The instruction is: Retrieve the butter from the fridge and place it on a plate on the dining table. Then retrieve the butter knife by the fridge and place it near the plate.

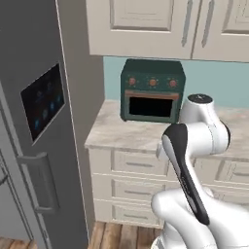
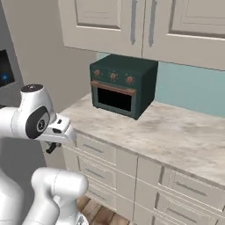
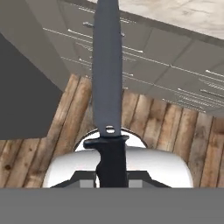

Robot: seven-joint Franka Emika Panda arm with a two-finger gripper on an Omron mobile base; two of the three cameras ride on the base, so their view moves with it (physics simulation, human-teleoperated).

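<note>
The butter knife (image 3: 107, 74) has a long dark grey blade and a black handle. In the hand view it points up the middle of the picture, over the wooden floor and the cream drawer fronts. My gripper (image 3: 111, 181) is shut on its handle. In the right base view the hand (image 2: 59, 128) hangs low in front of the counter's left end, with a dark bit (image 2: 52, 147) under it. The grey fridge (image 1: 44, 146), with its dark screen panel (image 1: 43, 102) and bar handle (image 1: 43, 187), stands at the left, doors shut. The butter, plate and dining table are out of view.
A dark green toaster oven (image 1: 152, 90) (image 2: 121, 84) sits on the marbled cabinet counter (image 2: 176, 132) under cream wall cabinets (image 1: 160, 24). Cream drawers (image 1: 131, 187) run below the counter. The wooden floor (image 3: 148, 122) lies beneath the hand.
</note>
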